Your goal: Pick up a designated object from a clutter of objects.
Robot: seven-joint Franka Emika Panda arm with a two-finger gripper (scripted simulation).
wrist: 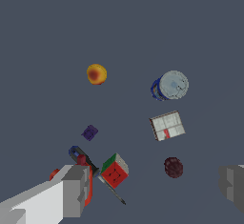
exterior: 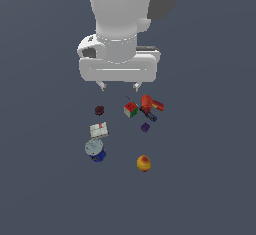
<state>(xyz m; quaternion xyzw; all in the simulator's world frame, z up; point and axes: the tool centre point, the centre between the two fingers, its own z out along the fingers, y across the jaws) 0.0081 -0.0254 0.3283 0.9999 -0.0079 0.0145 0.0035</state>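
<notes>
The designated object, a tiny dark maroon bumpy lump (exterior: 99, 110), lies on the grey floor toward the exterior view's left; it also shows in the wrist view (wrist: 173, 167). My gripper (exterior: 119, 86) hangs open and empty above the clutter, a little behind it, and touches nothing. In the wrist view one fingertip (wrist: 76, 189) stands over the red-orange tool and the other (wrist: 232, 186) shows at the frame edge, with the lump and the colourful puzzle cube (wrist: 114, 170) between them. The cube (exterior: 131, 109) sits to the right of the lump in the exterior view.
The red-orange tool (exterior: 150, 106) lies beside the cube. A small purple block (exterior: 145, 127), a white-red flat box (exterior: 99, 129), a blue can with a pale round lid and a yellow-orange ball (exterior: 144, 163) lie nearer the camera. The floor is plain dark grey.
</notes>
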